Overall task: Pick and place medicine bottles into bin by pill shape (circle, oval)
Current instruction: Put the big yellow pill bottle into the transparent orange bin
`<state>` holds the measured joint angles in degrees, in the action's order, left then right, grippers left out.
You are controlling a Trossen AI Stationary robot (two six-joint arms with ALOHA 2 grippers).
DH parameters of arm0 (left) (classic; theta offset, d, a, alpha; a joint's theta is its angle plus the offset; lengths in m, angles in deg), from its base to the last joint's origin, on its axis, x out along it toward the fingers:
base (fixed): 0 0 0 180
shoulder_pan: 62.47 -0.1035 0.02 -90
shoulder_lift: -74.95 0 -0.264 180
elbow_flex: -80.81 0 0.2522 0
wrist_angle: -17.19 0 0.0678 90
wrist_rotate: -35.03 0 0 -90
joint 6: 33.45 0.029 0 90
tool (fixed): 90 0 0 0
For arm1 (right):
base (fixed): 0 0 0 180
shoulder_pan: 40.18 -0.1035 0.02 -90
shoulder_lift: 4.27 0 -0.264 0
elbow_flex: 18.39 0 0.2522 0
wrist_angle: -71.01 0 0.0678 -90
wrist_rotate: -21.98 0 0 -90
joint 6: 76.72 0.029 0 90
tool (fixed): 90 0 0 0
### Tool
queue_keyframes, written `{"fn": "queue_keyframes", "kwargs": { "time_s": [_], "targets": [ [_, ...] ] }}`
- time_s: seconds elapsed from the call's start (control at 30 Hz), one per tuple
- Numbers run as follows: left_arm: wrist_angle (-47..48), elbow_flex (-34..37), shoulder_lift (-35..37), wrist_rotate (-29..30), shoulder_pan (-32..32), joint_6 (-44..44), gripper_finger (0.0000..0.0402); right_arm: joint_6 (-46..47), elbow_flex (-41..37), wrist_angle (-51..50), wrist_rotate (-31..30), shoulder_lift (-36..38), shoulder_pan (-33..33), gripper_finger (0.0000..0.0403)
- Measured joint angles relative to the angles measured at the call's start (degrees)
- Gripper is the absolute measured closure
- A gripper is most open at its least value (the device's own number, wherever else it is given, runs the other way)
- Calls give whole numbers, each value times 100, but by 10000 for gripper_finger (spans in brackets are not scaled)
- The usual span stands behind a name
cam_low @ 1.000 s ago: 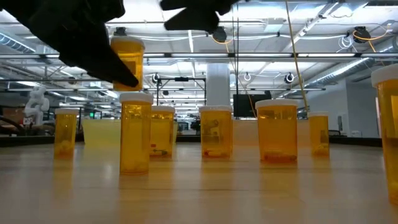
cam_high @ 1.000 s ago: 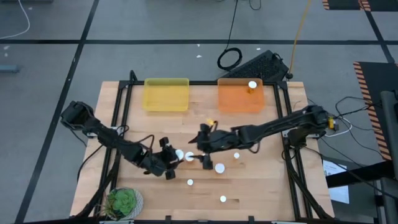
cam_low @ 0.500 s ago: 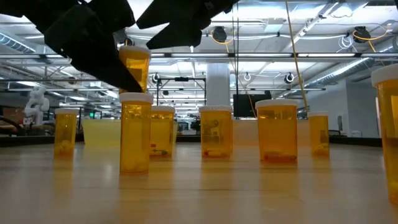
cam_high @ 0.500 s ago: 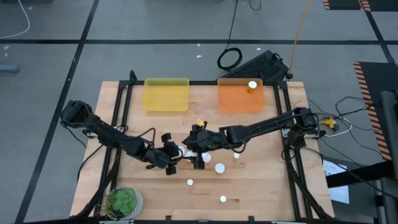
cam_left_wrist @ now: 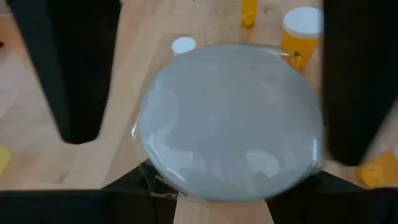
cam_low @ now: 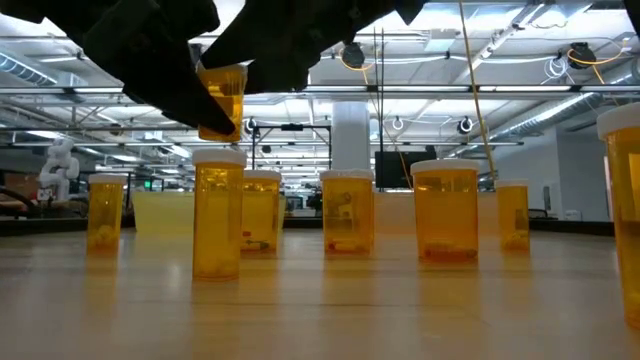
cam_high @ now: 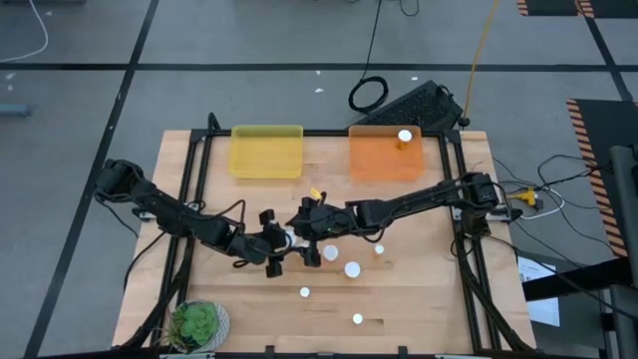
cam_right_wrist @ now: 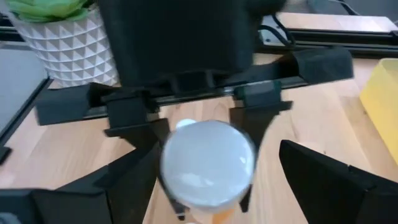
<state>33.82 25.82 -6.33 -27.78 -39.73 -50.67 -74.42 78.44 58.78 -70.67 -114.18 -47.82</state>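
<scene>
Here, at the middle of the wooden table [cam_high: 189, 150], the left gripper [cam_high: 280, 245] is gripping a medicine bottle [cam_low: 220, 98], holding it in the air above a standing bottle [cam_low: 218, 214] in the low view. In the left wrist view its white cap [cam_left_wrist: 231, 121] is filling the space between the two dark fingers [cam_left_wrist: 68, 68]. The right gripper [cam_high: 302, 231] is reaching in just beside the left gripper, its fingers [cam_right_wrist: 329, 177] spreading wide on either side of the same bottle without closing on it. Nearer the table's front edge than the left gripper, loose white-capped bottles [cam_high: 352, 268] are standing. At the far edge, well apart from the left gripper, a yellow bin [cam_high: 266, 153] and an orange bin [cam_high: 384, 160] are sitting, one bottle [cam_high: 405, 137] standing in the orange one. A potted plant [cam_high: 195, 324] is sitting at the table's front left corner.
</scene>
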Motion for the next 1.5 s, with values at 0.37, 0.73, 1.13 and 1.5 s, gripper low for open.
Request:
{"fn": "queue_keyframes", "kwargs": {
  "time_s": [0.37, 0.73, 1.13, 1.5],
  "targets": [
    [-6, 0, 0, 6, -37, 162, 213, -15, 0, 16, 295, 0, 83, 144],
    [-3, 0, 0, 73, -37, 167, 213, -50, 0, -27, 312, 2, 81, 191],
    [-10, -2, 0, 236, -33, 61, 168, -242, -9, -142, 301, 83, 146, 187],
    [388, -2, 0, 791, -99, -237, 59, -590, -9, -1210, 266, 710, 489, 187]
  ]
}}
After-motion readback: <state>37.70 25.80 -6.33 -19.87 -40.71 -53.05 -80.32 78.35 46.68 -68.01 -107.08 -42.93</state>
